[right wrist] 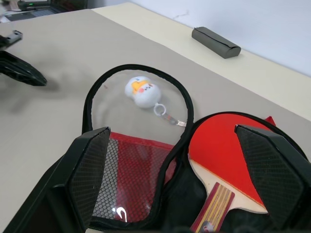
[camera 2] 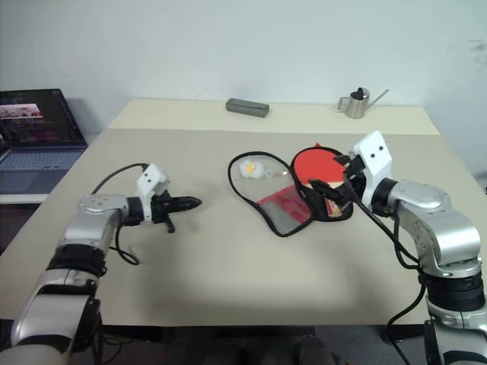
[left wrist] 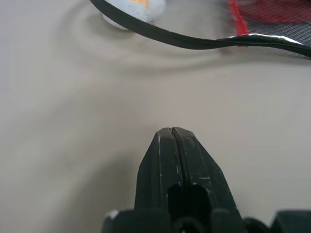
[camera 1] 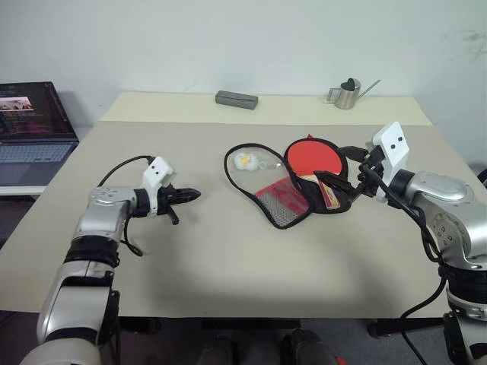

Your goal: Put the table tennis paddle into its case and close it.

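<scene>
Nearest the camera, the left gripper (camera 1: 185, 196) hovers low over bare table (camera 1: 228, 266), its two black fingers pressed together on nothing, pointing toward the case (camera 1: 262, 171) but well apart from it. On the other side, the right gripper (camera 1: 356, 173) sits just beside the open case, jaws spread wide and empty; its wrist view looks slantwise across the table, with the mesh flap and the paddle between the fingers (right wrist: 90, 165).

That paddle lies inside the case's black-lined half, red face up, handle (camera 1: 329, 194) pointing toward the robot. The other half, the flap with the mesh pocket (camera 1: 283, 201), is thrown open flat on the table to the left of the paddle, and its zip edge makes a loop around the white-yellow charm (camera 1: 244, 160), which rests on the table inside that loop.

By my reading, the paddle is already in, so closing is the step in hand. The next move calls for folding the open flap over the red face, with one gripper steadying the case so it does not slide, then finding the zip pull and running it round. Soft fabric may bunch, and the charm could get trapped under the flap.
</scene>
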`<state>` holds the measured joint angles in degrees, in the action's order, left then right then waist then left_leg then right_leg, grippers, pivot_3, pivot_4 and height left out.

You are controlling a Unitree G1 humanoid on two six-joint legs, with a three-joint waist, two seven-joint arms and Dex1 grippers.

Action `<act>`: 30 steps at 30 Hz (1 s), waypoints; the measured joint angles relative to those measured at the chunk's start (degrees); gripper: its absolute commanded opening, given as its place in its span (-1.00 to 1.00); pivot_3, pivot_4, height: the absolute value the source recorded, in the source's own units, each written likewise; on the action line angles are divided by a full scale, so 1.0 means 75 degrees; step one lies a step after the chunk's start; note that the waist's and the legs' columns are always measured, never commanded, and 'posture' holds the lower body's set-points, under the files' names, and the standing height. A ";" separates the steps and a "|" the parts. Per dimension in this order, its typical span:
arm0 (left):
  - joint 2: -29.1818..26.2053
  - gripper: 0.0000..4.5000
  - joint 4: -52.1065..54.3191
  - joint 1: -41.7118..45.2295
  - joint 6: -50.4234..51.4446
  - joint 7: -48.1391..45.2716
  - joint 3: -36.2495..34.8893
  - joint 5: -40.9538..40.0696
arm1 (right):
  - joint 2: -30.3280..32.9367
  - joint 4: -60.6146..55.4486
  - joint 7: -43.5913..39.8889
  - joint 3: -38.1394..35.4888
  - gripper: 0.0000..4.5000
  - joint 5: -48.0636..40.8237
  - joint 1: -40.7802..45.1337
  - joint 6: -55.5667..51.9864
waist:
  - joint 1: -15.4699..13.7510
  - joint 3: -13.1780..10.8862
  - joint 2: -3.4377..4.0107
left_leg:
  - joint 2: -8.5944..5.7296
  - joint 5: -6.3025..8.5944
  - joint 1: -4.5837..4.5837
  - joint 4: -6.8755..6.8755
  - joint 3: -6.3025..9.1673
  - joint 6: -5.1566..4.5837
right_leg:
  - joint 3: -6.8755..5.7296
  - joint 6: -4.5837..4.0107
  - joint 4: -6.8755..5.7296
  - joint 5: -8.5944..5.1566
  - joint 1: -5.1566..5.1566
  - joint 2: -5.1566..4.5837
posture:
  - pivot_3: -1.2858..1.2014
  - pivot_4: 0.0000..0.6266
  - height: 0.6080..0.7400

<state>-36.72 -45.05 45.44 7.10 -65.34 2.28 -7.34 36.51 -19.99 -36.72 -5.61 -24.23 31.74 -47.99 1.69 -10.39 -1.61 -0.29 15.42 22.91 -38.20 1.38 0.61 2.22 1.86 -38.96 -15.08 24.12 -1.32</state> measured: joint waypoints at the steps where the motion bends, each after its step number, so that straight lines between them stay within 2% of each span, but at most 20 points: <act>1: 0.0133 -0.98 -0.0196 0.0143 -0.0085 0.0111 0.0067 0.0124 | 0.0000 -0.0021 0.0002 0.0010 1.00 -0.0003 -0.0037 0.0001 | -0.0005 0.0000 0.0000 | 0.0000 0.0000 0.0000 -0.0001 0.0001 0.0000 | -0.0002 0.0000 0.0000 0.0000 0.0000 0.0000 | 0.03 -0.52 1.00; 6: 0.0654 -0.98 -0.1368 0.0838 -0.0697 0.0401 0.0469 0.0702 | 0.0143 -0.0502 -0.0206 -0.0030 1.00 -0.0313 -0.0395 -0.0016 | 0.0005 0.0000 -0.0001 | 0.0000 0.0000 0.0002 -0.0001 -0.0001 0.0000 | -0.0001 0.0000 0.0000 0.0000 0.0002 0.0000 | 0.03 -0.52 1.00; 15: 0.1075 -0.98 -0.2974 0.1661 -0.1481 0.0687 0.0570 0.1240 | 0.1522 -0.1059 -0.1679 -0.0570 1.00 -0.1221 -0.1094 0.0143 | -0.0002 0.0000 -0.0004 | -0.0002 0.0001 0.0002 -0.0005 0.0003 -0.0001 | -0.0005 0.0001 0.0001 -0.0001 -0.0002 0.0002 | 0.03 -0.52 1.00; 20: 0.1224 -0.98 -0.3359 0.1854 -0.1655 0.0864 0.0530 0.1392 | 0.2213 -0.1237 -0.2413 -0.0983 1.00 -0.1817 -0.1482 0.0143 | -0.0012 0.0001 -0.0007 | -0.0003 0.0001 -0.0004 -0.0014 0.0004 -0.0001 | -0.0005 0.0002 -0.0002 0.0000 -0.0012 0.0002 | 0.03 -0.52 1.00; 30: 0.1636 -0.98 -0.3689 0.2046 -0.1731 0.1214 0.0388 0.1476 | 0.2495 -0.0835 -0.2463 -0.0941 1.00 -0.1398 -0.1636 0.0815 | -0.0076 0.0001 -0.0007 | -0.0003 0.0002 0.0004 -0.0062 0.0017 -0.0003 | -0.0015 0.0010 -0.0007 0.0004 -0.0028 0.0001 | 0.03 -0.52 1.00</act>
<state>-24.45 -72.71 60.79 -5.88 -56.23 5.19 3.73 55.21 -26.25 -55.19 -12.67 -34.71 19.47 -41.87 1.13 -10.38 -1.67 -0.32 15.44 22.94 -38.66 1.51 0.58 2.11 1.93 -39.02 -15.05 23.91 -1.31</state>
